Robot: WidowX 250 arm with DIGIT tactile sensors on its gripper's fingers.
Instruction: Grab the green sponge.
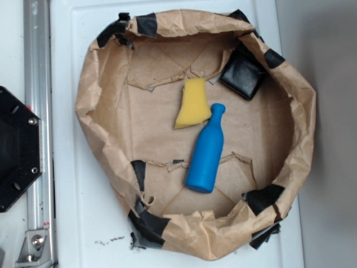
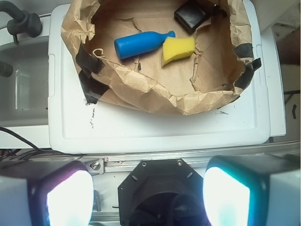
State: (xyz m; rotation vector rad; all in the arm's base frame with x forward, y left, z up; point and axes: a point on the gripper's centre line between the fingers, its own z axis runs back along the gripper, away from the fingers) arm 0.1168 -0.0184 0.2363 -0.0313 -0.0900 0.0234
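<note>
We hang back at base, gripper (image 2: pixel 148 188) fingers spread, empty. Green sponge (image 1: pixel 192 103) untouched in paper bowl (image 1: pixel 301 117), touching blue bottle (image 1: pixel 206 151). Next: reach over rim, descend clear of bottle.

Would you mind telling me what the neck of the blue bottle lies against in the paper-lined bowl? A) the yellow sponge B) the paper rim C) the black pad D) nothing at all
A: in the exterior view the bottle's cap end rests against the lower right edge of the sponge, while the black pad sits apart, up by the rim.
</note>
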